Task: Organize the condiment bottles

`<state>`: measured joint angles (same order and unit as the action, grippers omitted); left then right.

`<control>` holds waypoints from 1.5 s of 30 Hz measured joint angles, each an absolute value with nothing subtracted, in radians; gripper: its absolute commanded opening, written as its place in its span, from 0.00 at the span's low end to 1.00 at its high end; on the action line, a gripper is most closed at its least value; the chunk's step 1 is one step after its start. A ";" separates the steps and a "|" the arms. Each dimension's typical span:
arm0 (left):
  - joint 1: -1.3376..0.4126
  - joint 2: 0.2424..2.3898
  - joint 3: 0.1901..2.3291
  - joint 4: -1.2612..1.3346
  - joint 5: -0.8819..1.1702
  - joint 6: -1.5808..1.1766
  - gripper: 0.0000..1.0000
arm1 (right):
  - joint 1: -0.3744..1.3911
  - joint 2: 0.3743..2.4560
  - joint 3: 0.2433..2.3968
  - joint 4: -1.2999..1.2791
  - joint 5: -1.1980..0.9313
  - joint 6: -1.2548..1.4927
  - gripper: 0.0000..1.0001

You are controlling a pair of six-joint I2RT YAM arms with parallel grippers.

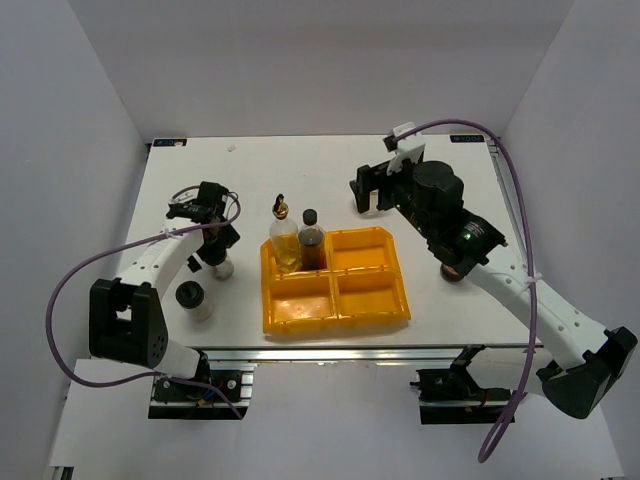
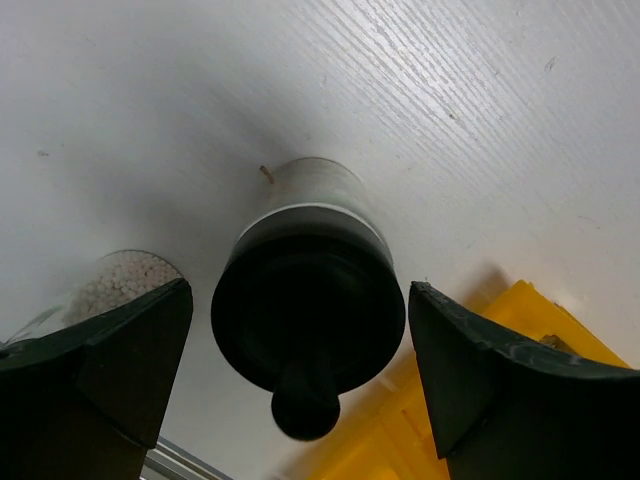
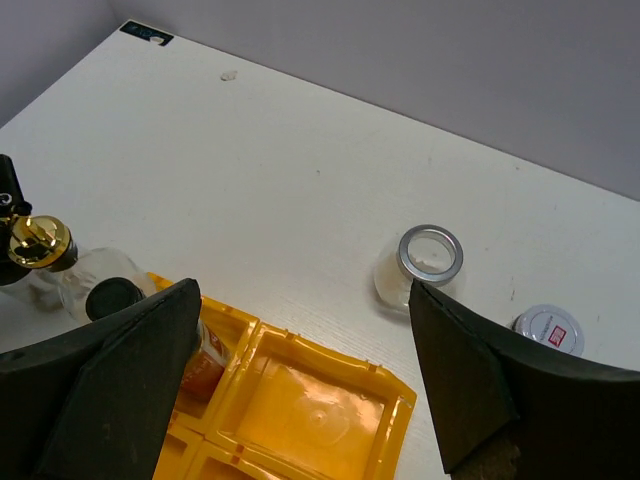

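Observation:
A black-lidded shaker [image 2: 305, 300] stands on the white table between the open fingers of my left gripper [image 2: 300, 305], with a gap on both sides; in the top view the gripper [image 1: 217, 250] hangs over it [image 1: 223, 267]. A second black-lidded shaker [image 1: 193, 299] with white grains [image 2: 120, 278] stands beside it. The gold-topped clear bottle [image 1: 283, 236] and the tall dark black-capped bottle [image 1: 311, 240] stand in the yellow tray's back-left compartment. My right gripper [image 1: 372, 187] is open and empty above the table. A silver-lidded jar [image 3: 431, 255] and a jar with a white and red lid [image 3: 549, 328] stand on the table in the right wrist view.
The yellow four-compartment tray [image 1: 370, 295] lies at the table's middle front; its other three compartments hold nothing. Its corner shows in the left wrist view [image 2: 530, 330] and in the right wrist view [image 3: 320, 400]. A dark red round thing [image 1: 452, 272] peeks out under the right arm.

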<state>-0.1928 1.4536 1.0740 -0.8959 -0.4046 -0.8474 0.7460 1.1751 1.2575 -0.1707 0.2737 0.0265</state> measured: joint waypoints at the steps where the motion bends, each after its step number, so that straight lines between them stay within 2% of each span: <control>1: -0.191 1.460 1.072 -0.889 -0.400 -0.846 0.95 | 0.735 1.172 1.248 -0.173 0.271 0.035 0.89; 5: -0.189 1.486 1.072 -0.860 -0.379 -0.836 0.74 | 0.706 1.162 1.229 -0.179 0.256 0.060 0.89; 6: -0.189 1.493 1.072 -0.859 -0.378 -0.833 0.63 | 0.700 1.158 1.225 -0.181 0.252 0.066 0.89; 8: -0.189 1.496 1.074 -0.852 -0.377 -0.827 0.52 | 0.688 1.146 1.214 -0.179 0.246 0.075 0.89; 9: -0.189 1.496 1.074 -0.852 -0.377 -0.826 0.41 | 0.684 1.140 1.209 -0.181 0.243 0.078 0.89; 11: -0.189 1.496 1.076 -0.854 -0.377 -0.826 0.33 | 0.672 1.126 1.197 -0.180 0.237 0.085 0.89; 12: -0.189 1.496 1.077 -0.857 -0.377 -0.826 0.22 | 0.667 1.118 1.192 -0.181 0.235 0.089 0.89; 16: -0.189 1.496 1.121 -0.928 -0.392 -0.829 0.00 | 0.654 1.090 1.178 -0.182 0.230 0.099 0.89; 21: -0.188 1.465 1.330 -0.980 -0.410 -0.815 0.00 | 0.650 1.047 1.162 -0.178 0.221 0.103 0.89; 31: -0.223 1.386 1.769 -0.892 -0.334 -0.685 0.00 | 0.648 0.958 1.119 -0.176 0.203 0.105 0.89; 38: -0.529 1.619 2.125 -0.883 -0.315 -0.526 0.00 | 0.648 0.902 1.097 -0.183 0.250 0.134 0.89; 41: -0.648 1.745 2.219 -0.884 -0.311 -0.457 0.00 | 0.639 0.886 1.088 -0.193 0.392 0.190 0.89; 45: -0.772 1.863 2.236 -0.894 -0.282 -0.381 0.00 | 0.559 0.863 1.045 -0.287 0.582 0.309 0.89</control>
<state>-0.7723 1.8629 2.2356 -0.8936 -0.2817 -0.3813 0.5587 0.8631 1.0451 -0.2871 0.5816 0.3092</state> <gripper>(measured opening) 0.724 0.894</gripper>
